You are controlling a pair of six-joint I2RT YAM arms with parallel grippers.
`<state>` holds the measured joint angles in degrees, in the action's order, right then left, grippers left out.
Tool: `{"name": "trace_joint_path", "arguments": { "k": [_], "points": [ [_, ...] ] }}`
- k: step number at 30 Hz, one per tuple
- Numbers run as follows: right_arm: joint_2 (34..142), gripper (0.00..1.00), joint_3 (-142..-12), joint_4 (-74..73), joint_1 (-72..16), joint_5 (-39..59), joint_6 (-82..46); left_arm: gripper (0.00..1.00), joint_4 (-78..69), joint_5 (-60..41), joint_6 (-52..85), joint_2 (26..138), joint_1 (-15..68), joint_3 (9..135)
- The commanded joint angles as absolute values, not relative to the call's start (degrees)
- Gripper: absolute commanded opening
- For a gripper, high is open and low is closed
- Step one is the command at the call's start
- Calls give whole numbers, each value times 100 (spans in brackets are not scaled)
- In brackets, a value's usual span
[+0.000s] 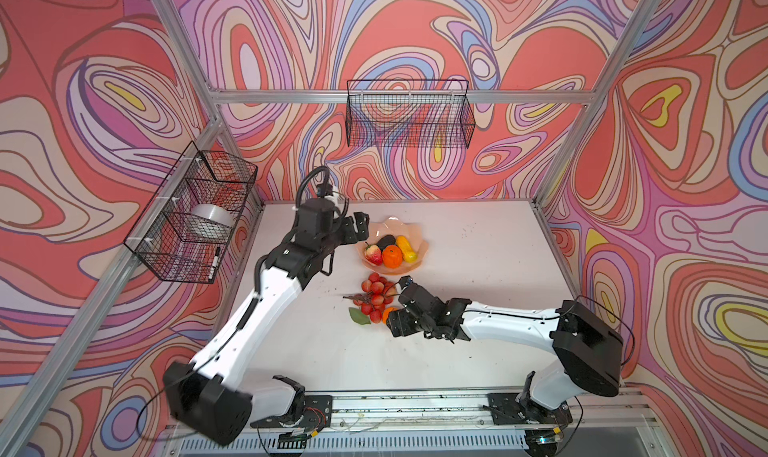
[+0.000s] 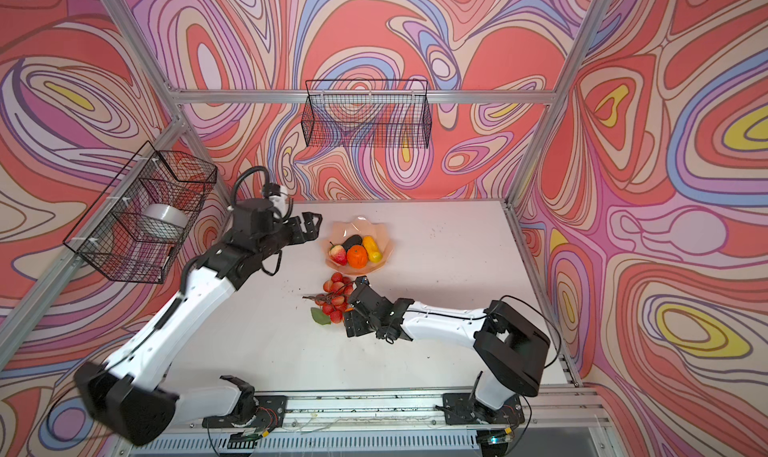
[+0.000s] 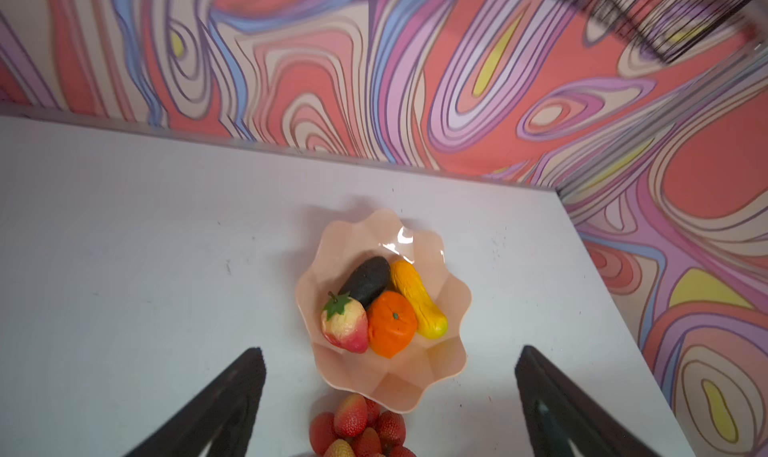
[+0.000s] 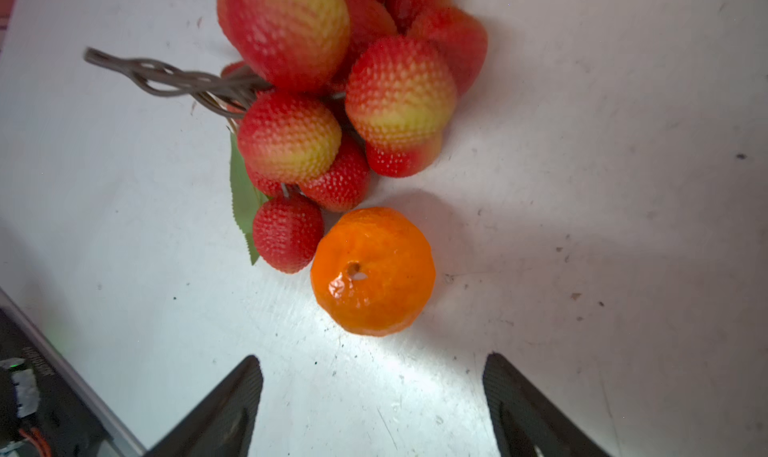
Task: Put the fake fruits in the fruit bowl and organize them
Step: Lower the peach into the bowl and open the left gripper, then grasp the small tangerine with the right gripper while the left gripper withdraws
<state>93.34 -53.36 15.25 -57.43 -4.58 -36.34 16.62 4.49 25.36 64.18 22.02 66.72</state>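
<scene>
Black fingers (image 4: 232, 405) of the right end effector (image 4: 372, 358) are seen spread wide, and nothing is held between them. Just ahead of them a loose orange (image 4: 372, 272) is found on the white desk (image 4: 582, 185), outside the fruit bowl (image 1: 390, 225) on its near side. Between that orange and the bowl the red bunch (image 4: 332, 102) is laid on the desk, close to the bowl's near rim; whether it touches the rim cannot be told. Four fruits are grouped inside the bowl: the black avocado (image 3: 365, 282), the yellow-orange elongated fruit (image 3: 417, 305), the bowl orange (image 3: 390, 324) and the red-yellow tapered fruit (image 3: 345, 326). In both top views the left end effector (image 3: 390, 350) is held beside the bowl's left rim, apart from it, with its jaws set wide and nothing gripped
</scene>
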Motion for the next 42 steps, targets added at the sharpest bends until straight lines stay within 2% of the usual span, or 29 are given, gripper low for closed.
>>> {"name": "trace_joint_path", "arguments": {
  "k": [1,6,10,12,19,23,25,29,32,34,36,42],
  "points": [
    [9506,88,-5636,1559,-5757,-849,-3665,100,1080,1562,2423,5503,2172,5521],
    [9950,88,-5991,1686,-5754,-1035,-3520,100,1467,1906,2848,4026,2167,4393],
    [10333,85,-6226,1639,-5755,-932,-3358,100,2479,1960,3437,3306,2170,4003],
    [10448,82,-6285,1622,-5748,-881,-3357,100,2723,1926,3671,3059,2171,3827],
    [10507,59,-6106,1652,-5756,-998,-3538,100,2987,1671,4060,2865,2171,3580],
    [10190,44,-5797,1720,-5748,-1188,-3632,100,2751,1644,4007,3025,2166,3529],
    [9796,40,-5517,1934,-5751,-1322,-3712,100,2652,1627,3973,3144,2162,3575],
    [8580,37,-4568,2420,-5752,-1900,-3889,100,2557,1530,3917,3376,2164,3664],
    [7554,38,-4381,2680,-5735,-2275,-3764,100,2553,1423,3877,3486,2165,3668],
    [7272,38,-4649,2619,-5496,-2300,-3587,100,2472,1302,3898,3502,2165,3559],
    [7392,38,-5072,2394,-5051,-1900,-3390,100,2397,1200,3980,3483,2167,3457],
    [9237,37,-7224,2179,-4227,-1332,-2403,100,2412,844,3892,3291,2163,3413]
  ]
}}
